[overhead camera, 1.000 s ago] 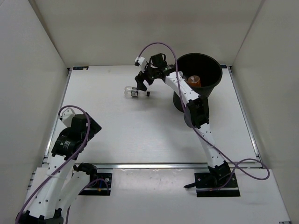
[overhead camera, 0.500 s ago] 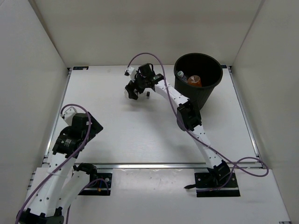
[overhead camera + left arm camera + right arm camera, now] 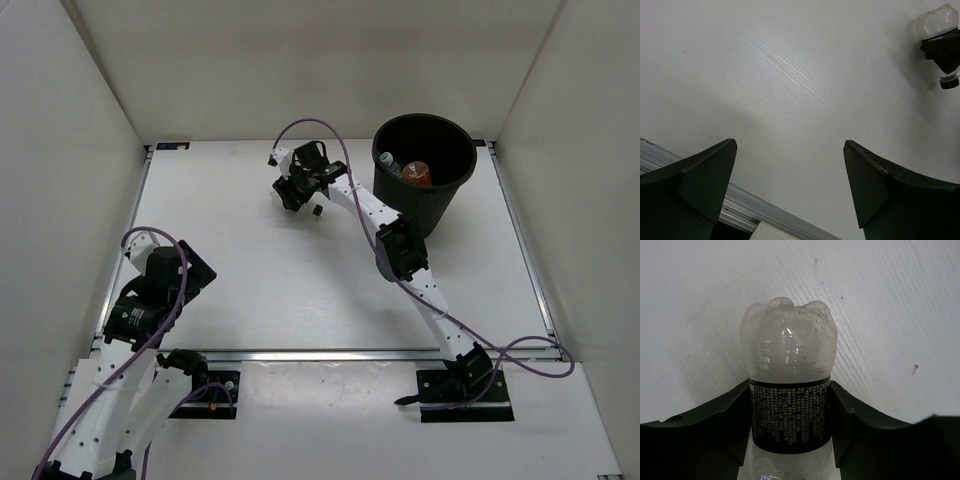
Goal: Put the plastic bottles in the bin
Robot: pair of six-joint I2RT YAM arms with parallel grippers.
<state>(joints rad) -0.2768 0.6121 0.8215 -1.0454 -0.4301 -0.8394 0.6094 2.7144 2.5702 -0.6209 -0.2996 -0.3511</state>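
A clear plastic bottle [image 3: 788,347] with a dark label lies on its side on the white table at the far middle. My right gripper [image 3: 790,392] is shut on it, one finger pressed to each side of the label. From above, the right gripper [image 3: 291,191] covers most of this bottle, and only its black cap [image 3: 316,210] shows. The left wrist view has the same bottle [image 3: 939,22] far off at the top right. The black bin [image 3: 468,150] stands to the right, holding an orange bottle [image 3: 416,173] and a clear one [image 3: 386,159]. My left gripper [image 3: 790,167] hangs open over bare table.
White walls close the table in on the left, back and right. A metal rail [image 3: 700,177] runs along the near edge under the left gripper. The right arm's purple cable [image 3: 310,128] loops above its wrist.
My right gripper has come down over the dark-label bottle and shut on it. The left arm has shifted slightly.
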